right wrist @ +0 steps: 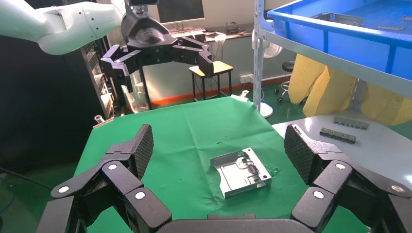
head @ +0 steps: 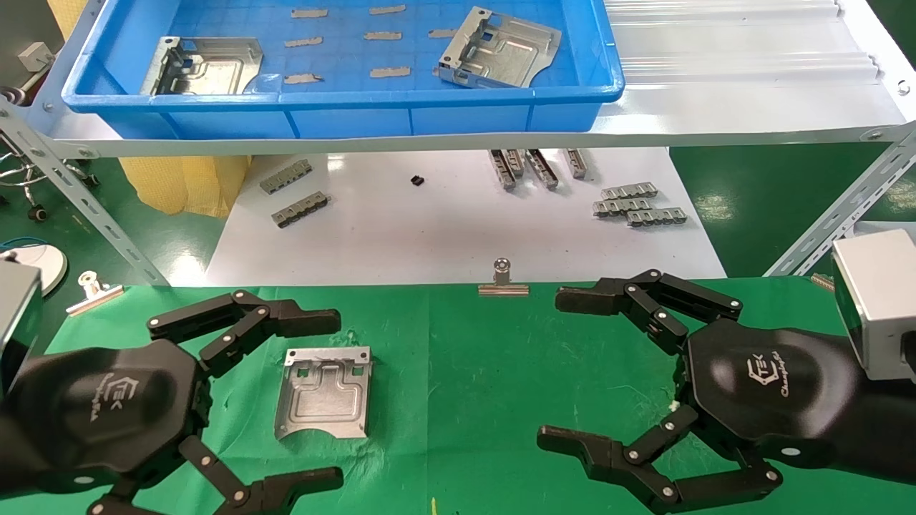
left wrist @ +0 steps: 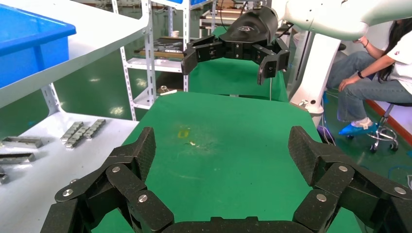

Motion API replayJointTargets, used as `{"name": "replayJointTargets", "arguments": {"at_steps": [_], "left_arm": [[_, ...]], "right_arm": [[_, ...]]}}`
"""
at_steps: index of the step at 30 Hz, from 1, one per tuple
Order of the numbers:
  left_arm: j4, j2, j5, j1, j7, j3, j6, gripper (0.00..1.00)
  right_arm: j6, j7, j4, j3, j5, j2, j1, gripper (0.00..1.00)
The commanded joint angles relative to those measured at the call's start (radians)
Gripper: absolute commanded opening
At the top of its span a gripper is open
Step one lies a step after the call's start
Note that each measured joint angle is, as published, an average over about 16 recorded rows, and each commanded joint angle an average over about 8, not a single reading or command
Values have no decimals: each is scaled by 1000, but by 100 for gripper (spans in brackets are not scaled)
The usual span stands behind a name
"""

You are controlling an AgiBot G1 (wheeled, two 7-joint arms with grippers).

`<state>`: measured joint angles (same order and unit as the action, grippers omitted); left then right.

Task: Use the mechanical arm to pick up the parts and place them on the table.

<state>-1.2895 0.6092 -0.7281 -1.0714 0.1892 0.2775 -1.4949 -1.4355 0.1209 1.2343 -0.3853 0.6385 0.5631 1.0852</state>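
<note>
The table [head: 458,372], w/ its green cloth, was the landmark here. One part [head: 325,392] lay flat on the table, on its left half, channel side up, its concave edge toward the near side. In the right wrist view the same part [right wrist: 241,172] lay alone on the cloth, nothing touching it.

The left gripper [head: 336,400] hung over the left end of the table, fingers spread wide, holding nothing. Its upper finger [head: 300,318] was near the part's far left corner and the lower finger [head: 300,486] was nearer the table's front edge; the part sat between the two, more or less, but apart from both. The gripper was high above the cloth.

The right gripper [head: 558,368] hung over the right end of the table, also opened wide and empty, well apart from the part. From the left wrist view it [left wrist: 228,60] was seen above the far end of the cloth, fingers pointing about level.

Beyond the table's far edge, higher up, a blue tray [head: 343,96] stood on a shelf, w/ two more parts inside: one [head: 204,66] at its left end, one [head: 497,50] at its right end, tilted. Between table and tray a white board [head: 458,229] carried small grey strips [head: 637,204]. A binder clip [head: 503,280] sat on the table's far edge, abt the middle.
</note>
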Motion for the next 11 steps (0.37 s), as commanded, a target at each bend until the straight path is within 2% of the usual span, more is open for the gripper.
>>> {"name": "replayJointTargets", "arguments": {"at_steps": [1, 11], "left_arm": [[1, 0, -1, -1, 0, 0, 0, 100], [4, 1, -2, -2, -1, 1, -1, 100]], "right_arm": [[0, 0, 0, 0, 0, 0, 0, 100], [0, 0, 0, 0, 0, 0, 0, 100]]}}
